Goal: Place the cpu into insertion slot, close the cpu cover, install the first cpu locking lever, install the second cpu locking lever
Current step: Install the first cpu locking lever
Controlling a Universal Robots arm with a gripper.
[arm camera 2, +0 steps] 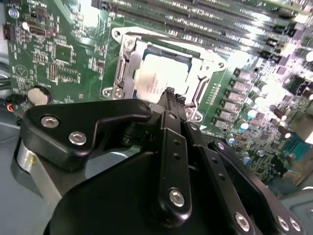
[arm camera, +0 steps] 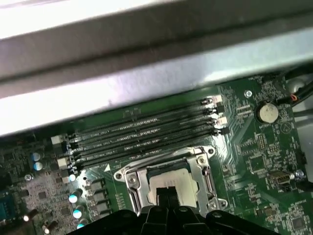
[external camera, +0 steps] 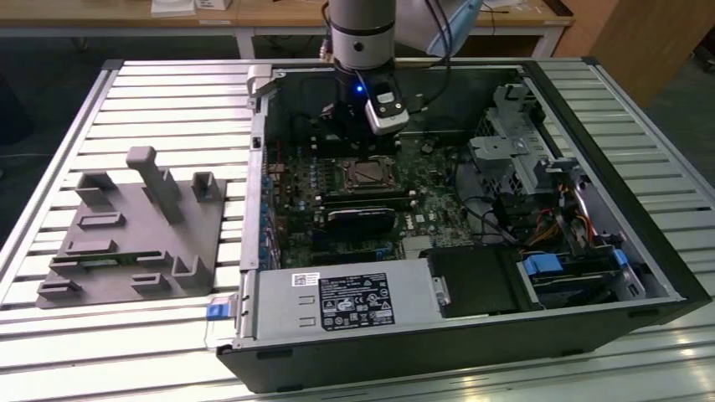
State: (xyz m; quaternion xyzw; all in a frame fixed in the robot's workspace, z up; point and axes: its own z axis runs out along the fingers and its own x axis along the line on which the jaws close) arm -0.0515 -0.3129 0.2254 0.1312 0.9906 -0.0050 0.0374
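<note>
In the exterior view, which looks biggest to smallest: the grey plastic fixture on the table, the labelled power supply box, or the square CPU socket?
1. Power supply box, nearest the camera, so unsure.
2. Grey fixture, looking similar.
3. Insertion slot, clearly smallest.

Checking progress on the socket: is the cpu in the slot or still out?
In. The cpu lies flat inside the slot, metal frame around it, in both wrist views.

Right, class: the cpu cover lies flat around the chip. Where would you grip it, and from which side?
Probably one narrow side bar of the cpu cover, pinched across its width from straight above. It lies flat on the motherboard, framing the cpu, so only its thin bars offer edges; its centre is a cut-out.
</note>
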